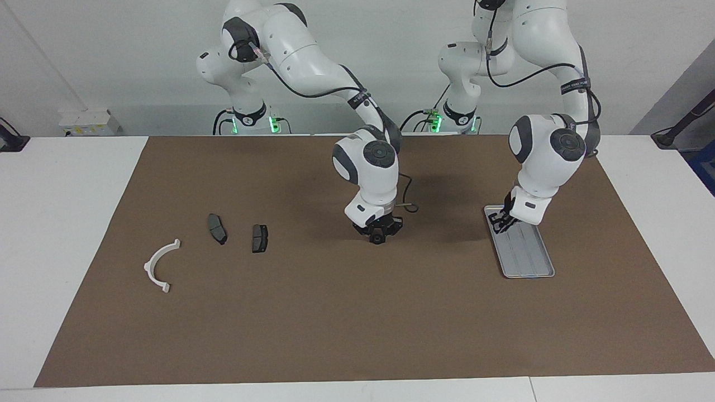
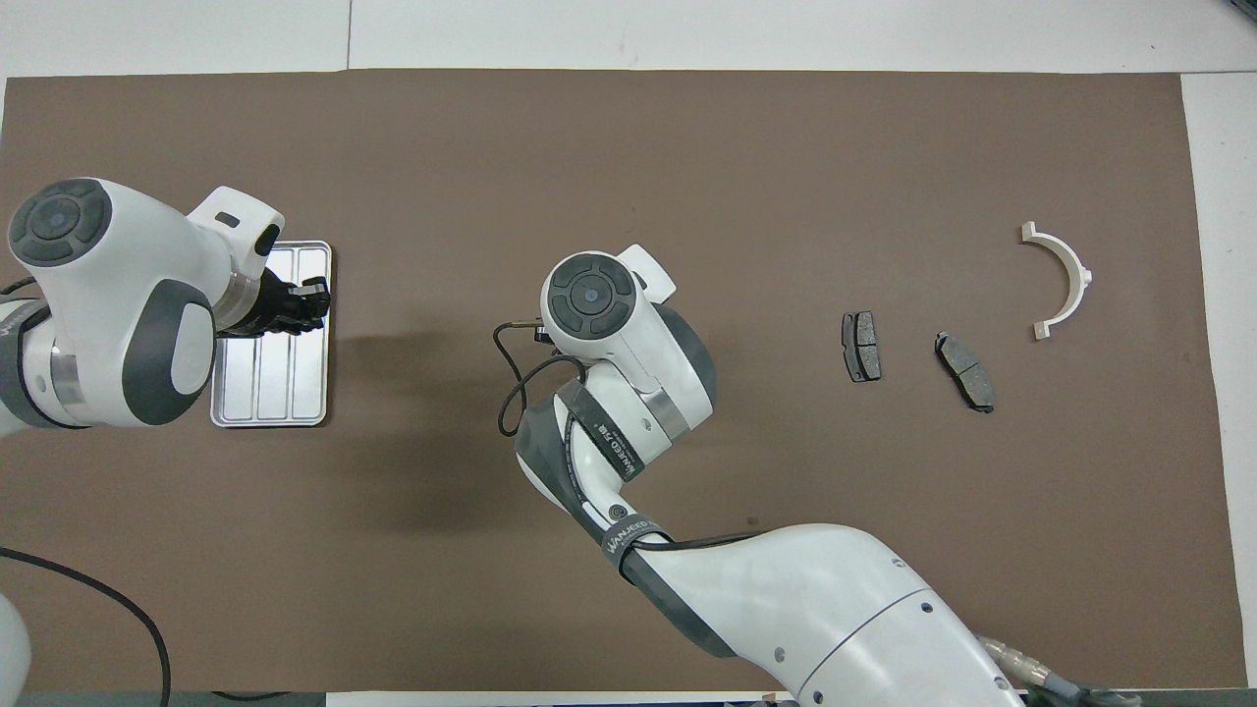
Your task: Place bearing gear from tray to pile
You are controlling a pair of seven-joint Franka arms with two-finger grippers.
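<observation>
The bearing gear [image 1: 377, 241], a small dark round part, is sitting low at the brown mat [image 1: 357, 324] in the middle of the frame in the facing view, off the tray [image 1: 530, 262]. The right gripper [image 1: 377, 237] is pointing straight down at it, its fingers drawn in against the gear's sides. In the overhead view the right arm's wrist is hiding both.

The pile is lying toward the right arm's end of the table, at mid-height of the frame: two dark plates [image 1: 218, 229] [image 1: 260, 238] and the white bracket [image 1: 159, 268].

The left gripper [image 1: 499, 223] is hanging over the tray's end nearer the robots, fingertips a little apart, gripping something small.
</observation>
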